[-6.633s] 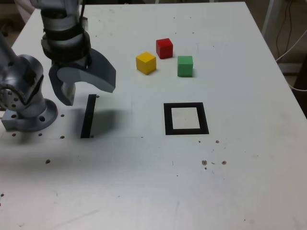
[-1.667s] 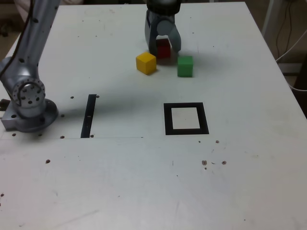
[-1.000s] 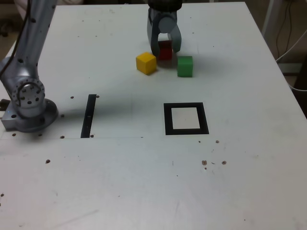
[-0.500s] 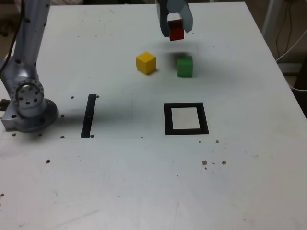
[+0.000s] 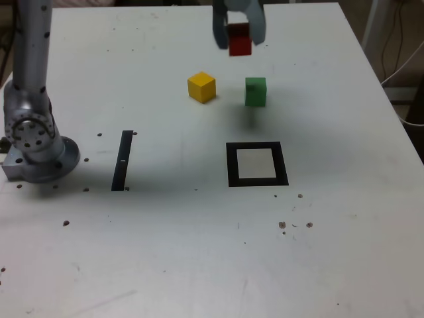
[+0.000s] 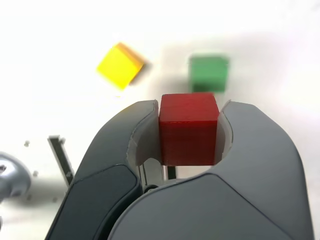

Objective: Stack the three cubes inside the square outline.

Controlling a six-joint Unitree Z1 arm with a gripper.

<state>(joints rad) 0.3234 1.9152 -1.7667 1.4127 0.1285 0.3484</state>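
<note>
Between my fingers (image 6: 190, 131) sits the red cube (image 6: 189, 128), clamped on 2 sides; earlier it was still on the table (image 5: 344, 218), now it hangs well above it. Below the fingers lie the yellow cube (image 5: 201, 87) and green cube (image 5: 255, 91); nearer the camera, the square outline (image 5: 257, 164) waits empty, so I judge carrying comes next.
</note>
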